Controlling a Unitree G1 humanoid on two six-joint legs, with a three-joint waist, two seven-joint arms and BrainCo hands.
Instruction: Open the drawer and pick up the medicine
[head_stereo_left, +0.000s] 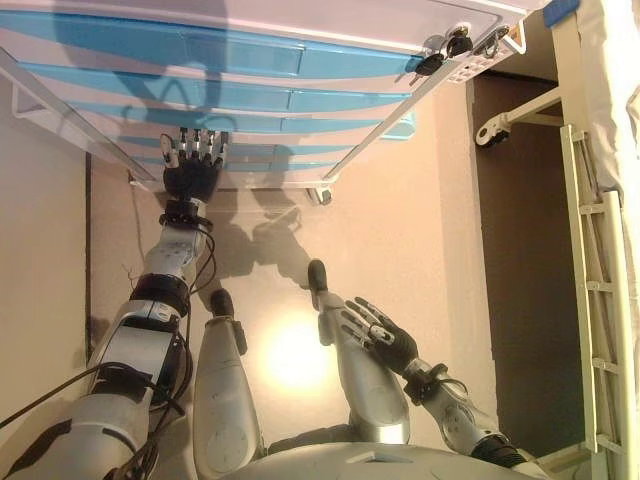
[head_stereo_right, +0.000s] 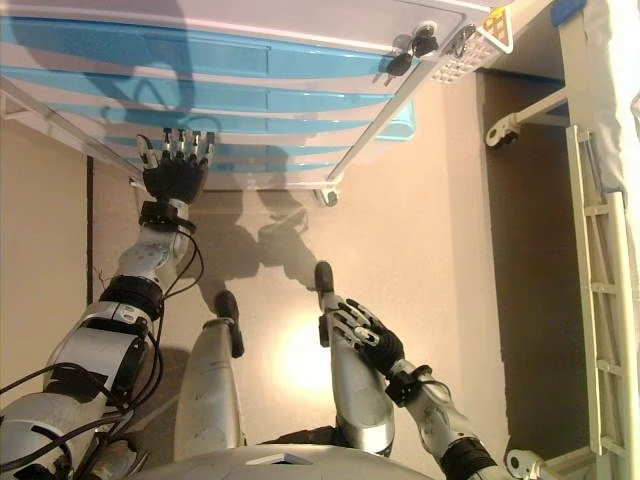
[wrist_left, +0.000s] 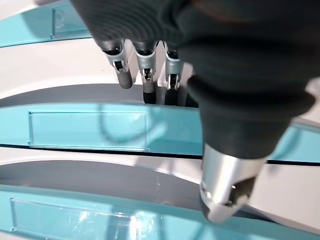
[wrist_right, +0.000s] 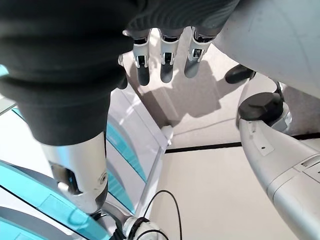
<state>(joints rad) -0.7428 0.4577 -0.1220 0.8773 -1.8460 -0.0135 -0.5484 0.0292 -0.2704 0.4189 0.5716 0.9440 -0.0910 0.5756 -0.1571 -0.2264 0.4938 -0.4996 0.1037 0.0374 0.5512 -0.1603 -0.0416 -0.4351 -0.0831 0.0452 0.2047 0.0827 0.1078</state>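
A white drawer cabinet (head_stereo_left: 250, 100) with several blue-fronted drawers stands before me, all of them closed. My left hand (head_stereo_left: 190, 172) is raised against the lower drawers with its fingers straight. In the left wrist view its fingertips (wrist_left: 146, 92) reach the grey gap just above one blue drawer front (wrist_left: 90, 131), and the thumb (wrist_left: 222, 197) hangs free below it. My right hand (head_stereo_left: 382, 335) is open and empty, low by my side, far from the cabinet. No medicine shows in any view.
A bunch of keys (head_stereo_left: 442, 52) hangs at the cabinet's top right corner. The cabinet stands on castors (head_stereo_left: 322, 195). A white ladder-like bed rail (head_stereo_left: 597, 290) runs along the right side, with a dark gap beside it.
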